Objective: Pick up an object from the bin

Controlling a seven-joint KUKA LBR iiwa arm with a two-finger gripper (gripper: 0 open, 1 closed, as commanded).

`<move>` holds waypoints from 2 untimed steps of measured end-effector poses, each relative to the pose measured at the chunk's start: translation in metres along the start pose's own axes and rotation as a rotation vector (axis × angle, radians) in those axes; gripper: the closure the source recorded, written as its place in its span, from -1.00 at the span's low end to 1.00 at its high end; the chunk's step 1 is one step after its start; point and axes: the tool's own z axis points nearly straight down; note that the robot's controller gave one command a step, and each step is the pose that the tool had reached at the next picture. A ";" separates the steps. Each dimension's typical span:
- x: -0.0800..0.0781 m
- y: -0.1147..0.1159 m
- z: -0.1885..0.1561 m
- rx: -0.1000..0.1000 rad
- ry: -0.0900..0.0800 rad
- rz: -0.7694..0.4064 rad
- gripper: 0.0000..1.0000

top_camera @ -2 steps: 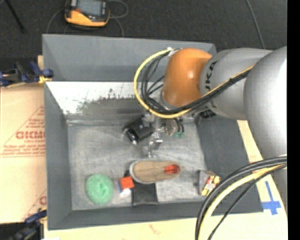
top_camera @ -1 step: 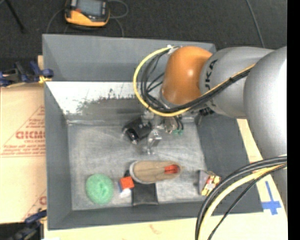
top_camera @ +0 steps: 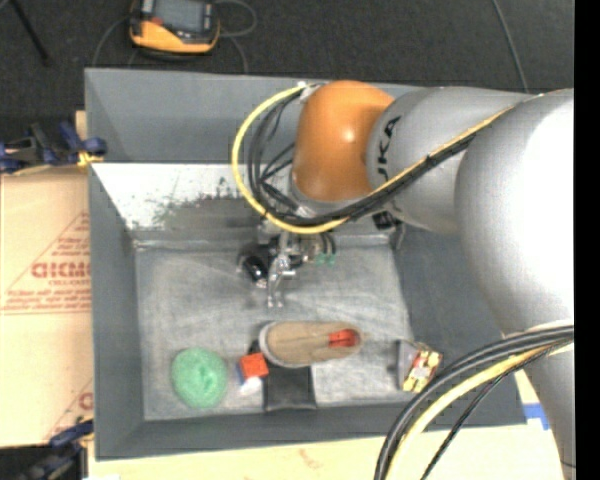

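Nearby, apart from the end effector (top_camera: 277, 274): perhaps a shoe (top_camera: 302, 342), green lump (top_camera: 198, 378).

Views: we look through one camera.
Position: we sit above the grey metal bin (top_camera: 112, 268), set somewhat to one side, not straight overhead.
Direction: we face down into the bin. Its far wall lies toward the top of our frame and its near rim runs along the bottom.
Tilt: the far wall's inner face shows broadly to us, while the near wall appears as a thin strip.
Distance: we are near enough that the bin takes up most of the frame, with some dark floor (top_camera: 310, 23) showing beyond the far rim.
Right side: the robot arm (top_camera: 500, 198) comes in from our right, closer to us than the bin, and covers the bin's right part and upper middle.
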 end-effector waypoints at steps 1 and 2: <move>-0.002 -0.019 0.018 -0.004 0.003 0.114 -1.00; -0.006 -0.045 0.028 0.004 0.006 0.148 -1.00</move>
